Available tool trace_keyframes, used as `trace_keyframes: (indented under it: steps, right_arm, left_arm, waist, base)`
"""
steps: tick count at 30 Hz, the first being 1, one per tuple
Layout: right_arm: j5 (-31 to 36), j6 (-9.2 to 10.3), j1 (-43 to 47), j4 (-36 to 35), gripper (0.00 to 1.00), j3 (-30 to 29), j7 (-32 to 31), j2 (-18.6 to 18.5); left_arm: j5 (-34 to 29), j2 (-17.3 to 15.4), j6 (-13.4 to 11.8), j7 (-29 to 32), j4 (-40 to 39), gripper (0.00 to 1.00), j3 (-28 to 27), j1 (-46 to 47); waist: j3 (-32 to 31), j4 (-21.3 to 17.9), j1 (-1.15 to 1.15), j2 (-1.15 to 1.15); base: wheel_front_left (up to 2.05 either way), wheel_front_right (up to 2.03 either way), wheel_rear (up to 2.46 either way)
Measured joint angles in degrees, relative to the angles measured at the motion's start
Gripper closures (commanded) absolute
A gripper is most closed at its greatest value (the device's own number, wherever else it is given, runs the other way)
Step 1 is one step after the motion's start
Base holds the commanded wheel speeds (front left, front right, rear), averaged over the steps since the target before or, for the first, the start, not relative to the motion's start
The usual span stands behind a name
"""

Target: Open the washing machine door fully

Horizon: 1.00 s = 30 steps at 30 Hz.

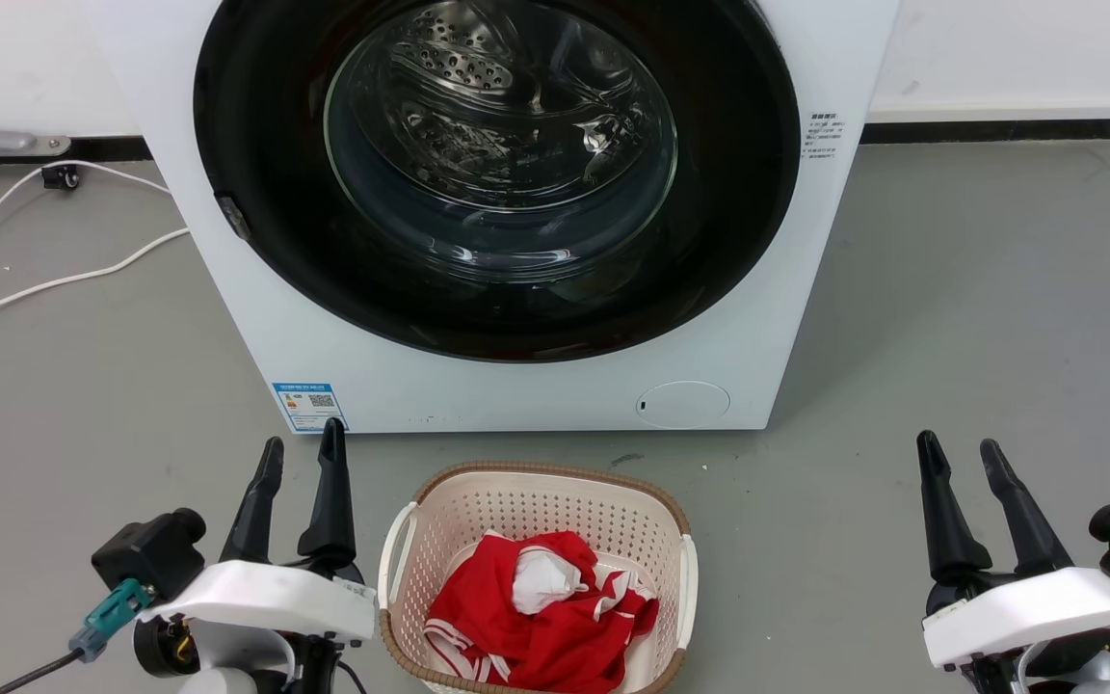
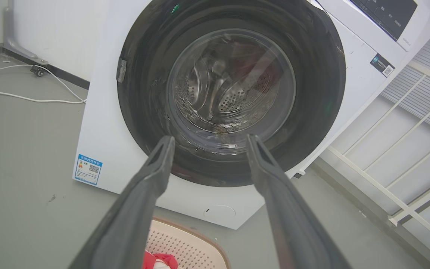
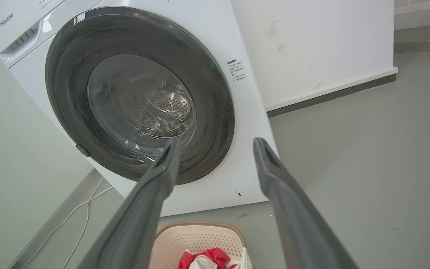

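Washing machine door [image 1: 497, 164] closed, flush.

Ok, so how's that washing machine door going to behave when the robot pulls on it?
The door looks rigid, so it should swing as one piece rather than flex. Its glossy black ring will probably be slippery; the free right edge seems the better grip. The bulging glass centre suggests it's fairly heavy.
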State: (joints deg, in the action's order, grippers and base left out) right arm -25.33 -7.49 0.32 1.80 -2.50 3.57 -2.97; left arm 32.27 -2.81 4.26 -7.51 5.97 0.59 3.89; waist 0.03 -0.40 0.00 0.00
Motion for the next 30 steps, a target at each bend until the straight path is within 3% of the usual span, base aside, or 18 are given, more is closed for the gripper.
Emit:
trace_keyframes:
  steps: [30]
  right_arm:
    - [16.7, -0.01, 0.98, -1.57, 0.0, -0.18, 0.73, 0.0]
  left_arm:
    - [-17.4, -0.7, -2.76, -4.2, -0.85, 0.0, 2.49, -0.65]
  waist:
    - [-0.09, -0.17, 0.0, 0.0]
  base:
    - [0.0, 0.0, 0.0]
